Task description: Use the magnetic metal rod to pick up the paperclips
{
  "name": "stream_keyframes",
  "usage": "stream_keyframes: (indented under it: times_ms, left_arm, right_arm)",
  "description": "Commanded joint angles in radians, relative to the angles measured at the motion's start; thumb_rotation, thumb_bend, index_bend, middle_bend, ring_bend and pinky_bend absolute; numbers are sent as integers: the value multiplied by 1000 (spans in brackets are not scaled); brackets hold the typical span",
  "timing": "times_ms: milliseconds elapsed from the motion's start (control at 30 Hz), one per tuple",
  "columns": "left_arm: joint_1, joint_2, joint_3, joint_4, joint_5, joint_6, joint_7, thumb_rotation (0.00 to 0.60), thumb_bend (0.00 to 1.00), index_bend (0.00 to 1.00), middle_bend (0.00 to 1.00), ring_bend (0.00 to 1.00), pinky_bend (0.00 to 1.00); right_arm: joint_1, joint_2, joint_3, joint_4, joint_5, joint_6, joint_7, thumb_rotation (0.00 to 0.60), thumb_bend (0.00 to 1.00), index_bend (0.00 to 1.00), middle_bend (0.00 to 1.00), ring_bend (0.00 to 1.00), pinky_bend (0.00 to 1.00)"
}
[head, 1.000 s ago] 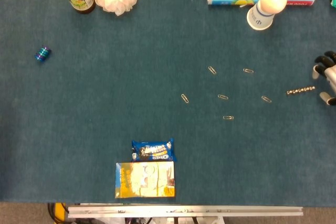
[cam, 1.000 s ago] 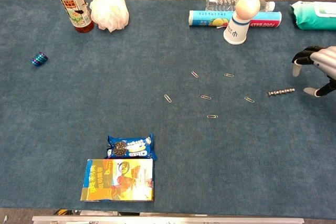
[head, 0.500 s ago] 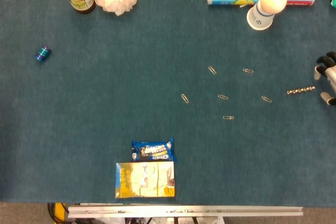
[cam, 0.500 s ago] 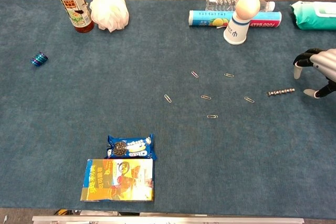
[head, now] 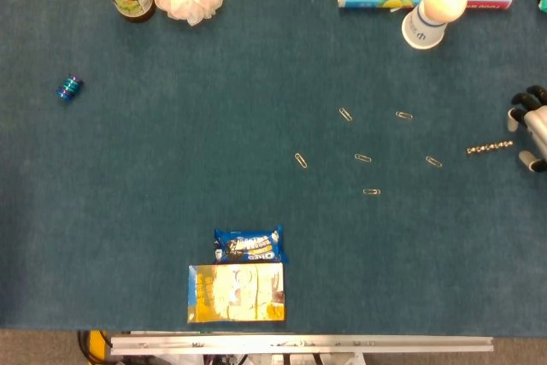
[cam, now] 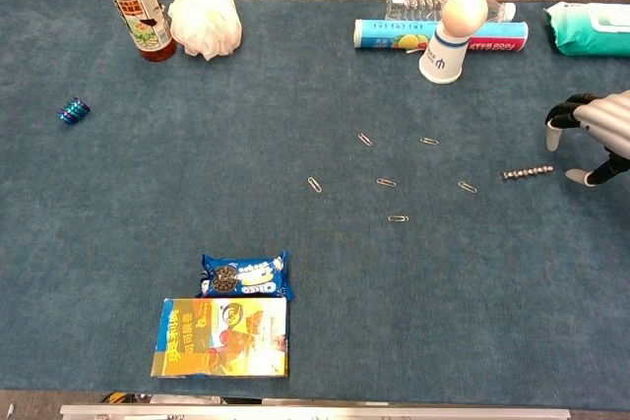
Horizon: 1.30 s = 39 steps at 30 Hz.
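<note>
Right hand [cam: 594,135] spread at table edge, near rod [cam: 526,174], paperclips [cam: 386,182] scattered centrally

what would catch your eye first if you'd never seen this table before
Probably the robot's right hand at the far right edge, fingers spread and empty, just beside the thin metal rod lying on the blue cloth. Next, the loose scatter of paperclips mid-table, left of the rod. Then the bright clutter: a dark bottle and white puff at the back left, and a cookie pack with a yellow box near the front.
</note>
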Motion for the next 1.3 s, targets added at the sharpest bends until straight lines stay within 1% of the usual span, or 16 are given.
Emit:
stream_keyframes:
  times_ms: [33, 533, 800, 1200, 1300]
  left_arm:
    - [0, -1, 0, 0, 0, 0, 1, 600, 120, 399, 468, 391, 572]
    - [-2, 2, 1, -1, -4, -10, 1, 600, 121, 398, 468, 391, 572]
    - [2, 3, 0, -1, -3, -4, -4, 600, 121, 399, 468, 391, 572]
    - [2, 6, 2, -2, -1, -6, -7, 600, 121, 399, 468, 391, 572]
    - [1, 8, -3, 1, -16, -15, -16, 600, 121, 399, 468, 391, 572]
  right_arm:
    - [1, -2, 1, -1, 6, -1, -7, 600, 233, 439, 241, 136, 306]
    - [15, -30, 0, 10, 44, -30, -71, 600, 234, 456, 243, 136, 306]
    - [26, -41, 5, 13, 56, -39, -91, 600, 259, 456, 243, 136, 306]
    - [36, -37, 3, -5, 81, -54, -132, 600, 277, 456, 243, 136, 306]
    - [36, -33, 4, -12, 85, -48, -141, 600, 277, 456, 243, 136, 306]
